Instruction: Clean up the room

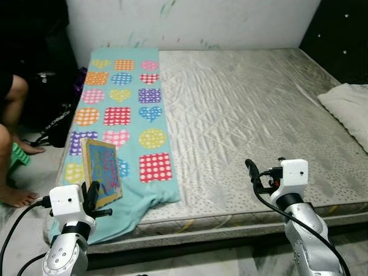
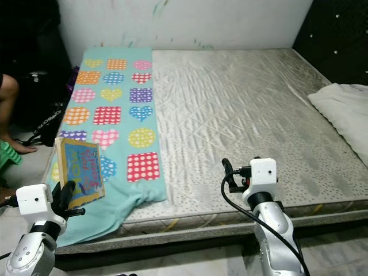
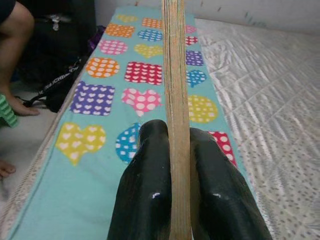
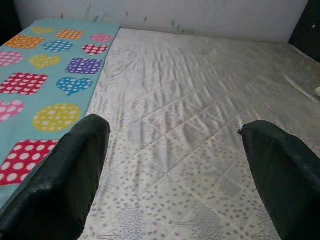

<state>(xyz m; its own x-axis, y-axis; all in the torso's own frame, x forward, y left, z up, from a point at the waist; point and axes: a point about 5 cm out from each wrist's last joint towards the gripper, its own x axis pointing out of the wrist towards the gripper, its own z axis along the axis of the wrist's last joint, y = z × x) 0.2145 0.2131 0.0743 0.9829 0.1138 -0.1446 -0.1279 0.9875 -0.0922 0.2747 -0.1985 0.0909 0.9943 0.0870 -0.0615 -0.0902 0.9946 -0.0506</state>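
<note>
Head views first: left hand [image 1: 92, 195] pinches a colourful picture book [image 1: 101, 171] by its lower edge, holding it upright over the near left corner of the bed [image 1: 259, 115], above a turquoise blanket [image 1: 123, 109] printed with dotted hearts and squares. Right hand [image 1: 253, 175] hovers above the bed's near edge, over bare grey mattress. A white pillow [image 1: 348, 106] lies at the bed's right side. A person's legs [image 1: 14, 123] and a black bag [image 1: 54, 123] are on the floor to the left.

Left wrist view: both black fingers [image 3: 145, 190] press against the book's thin edge [image 3: 176, 100], blanket below.

Right wrist view: fingers [image 4: 65, 175] are spread wide over the mattress, holding nothing.
</note>
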